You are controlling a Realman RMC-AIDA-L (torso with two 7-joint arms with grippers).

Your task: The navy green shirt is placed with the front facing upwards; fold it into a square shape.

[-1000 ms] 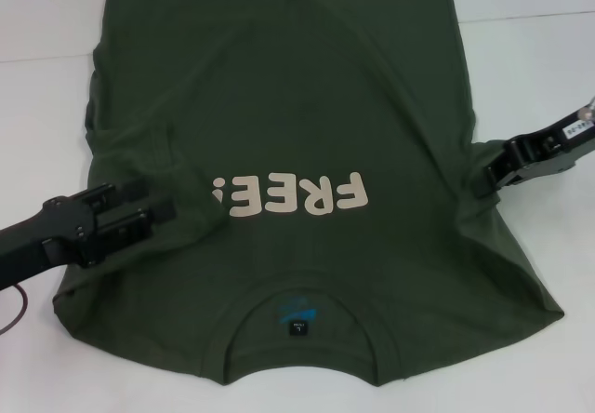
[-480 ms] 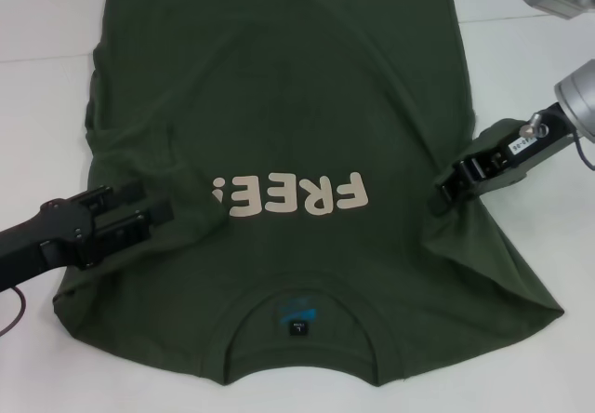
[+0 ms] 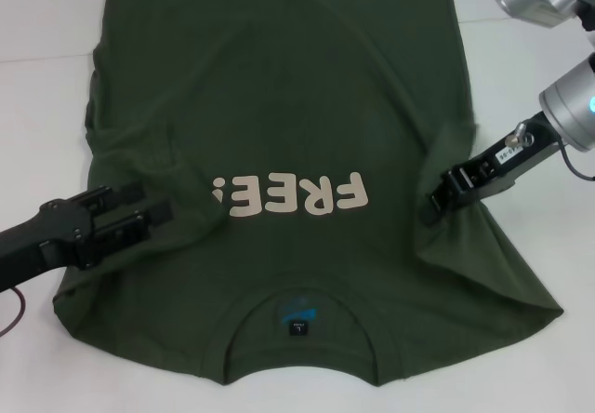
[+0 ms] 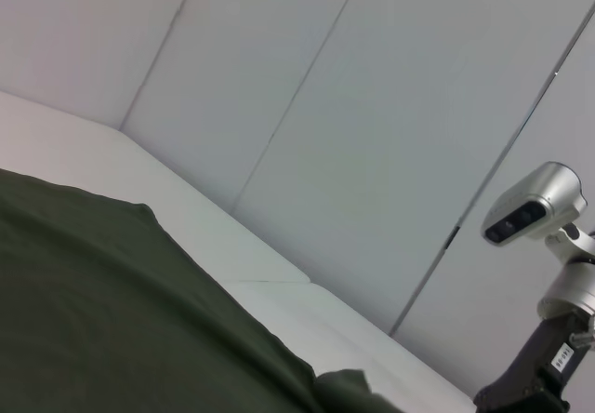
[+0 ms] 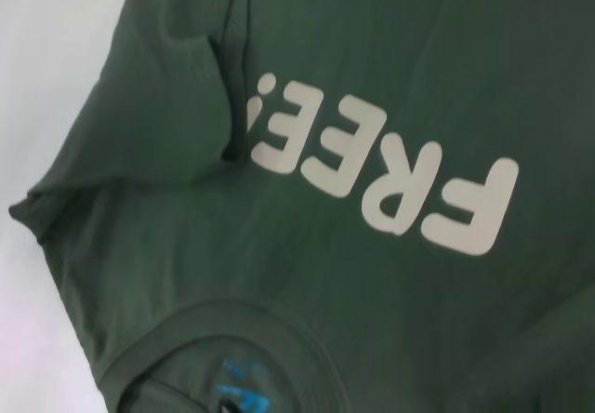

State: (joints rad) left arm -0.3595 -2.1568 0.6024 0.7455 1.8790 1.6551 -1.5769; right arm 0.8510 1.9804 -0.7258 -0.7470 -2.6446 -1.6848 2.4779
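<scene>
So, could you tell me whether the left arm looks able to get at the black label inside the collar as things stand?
Probably yes: the black label lies uncovered inside the collar, with only flat shirt between it and the left gripper at the left sleeve.

You are losing the navy green shirt (image 3: 279, 106) past the head view's top edge, hem unseen. Folded sleeve cloth is covering the fingertips of the left gripper (image 3: 165, 216) and right gripper (image 3: 426, 204). The collar label's (image 3: 297, 326) print is reading too small.
</scene>
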